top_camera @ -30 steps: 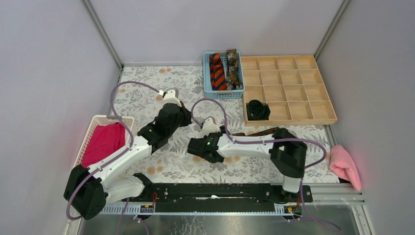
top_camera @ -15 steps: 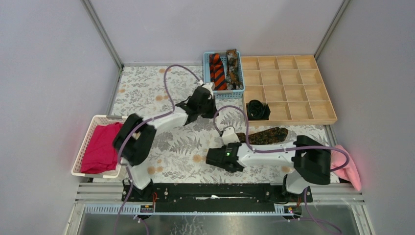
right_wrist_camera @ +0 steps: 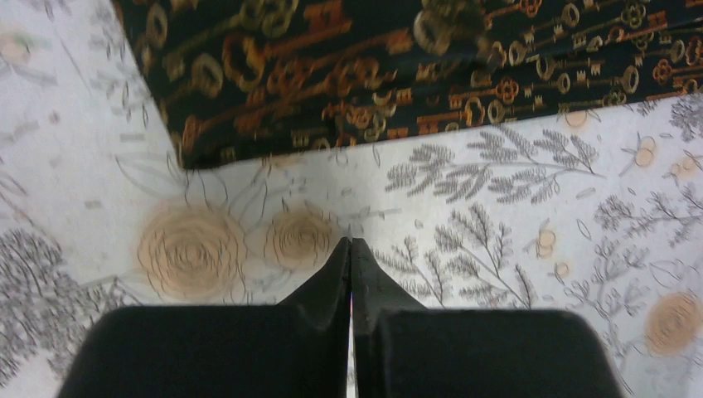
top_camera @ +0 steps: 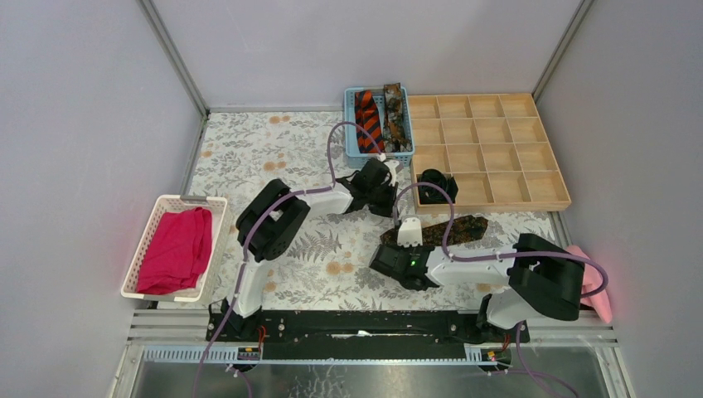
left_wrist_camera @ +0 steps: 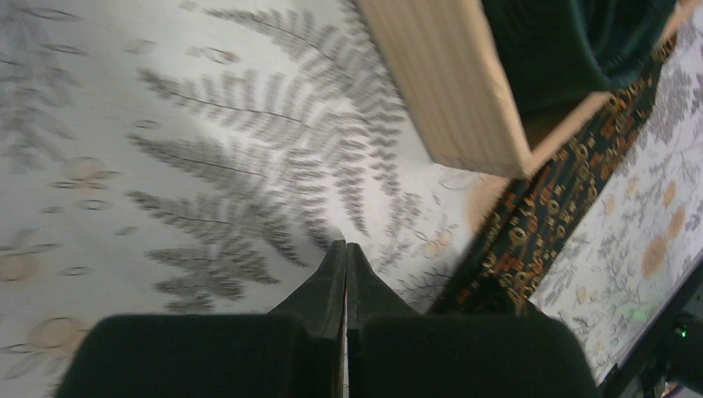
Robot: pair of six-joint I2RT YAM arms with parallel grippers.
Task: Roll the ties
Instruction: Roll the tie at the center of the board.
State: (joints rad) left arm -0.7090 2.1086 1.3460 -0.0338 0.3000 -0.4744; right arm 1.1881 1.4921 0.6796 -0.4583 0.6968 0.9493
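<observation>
Brown mottled tie (top_camera: 435, 230), key-patterned, one item. It lies flat as a long strip on the bench (top_camera: 249, 149), just ahead of the right claw (right_wrist_camera: 350, 249), with its squared end nearest the tips and not touching them. Judged to be spread out so a roll can start from that end.

Right claw: fingers pressed together, gripping nothing, tips over the bare floral cover short of the tie. It would need to part before it could take the fabric edge.

Left claw (left_wrist_camera: 346, 253): fingers together, empty, low over the bench. The wooden tray (left_wrist_camera: 452, 83) has its corner ahead and to the right, and the same brown strip runs further right. Judged to be placed to pin or steady the near end.

Black tie (top_camera: 436, 186), one item. Coiled and sitting in a tray compartment just beyond the left claw; judged finished and stowed.

Orange-and-black striped tie (top_camera: 369, 122), one item. Unrolled in the blue basket (top_camera: 350, 124), further beyond the left claw; judged to be awaiting its turn.
</observation>
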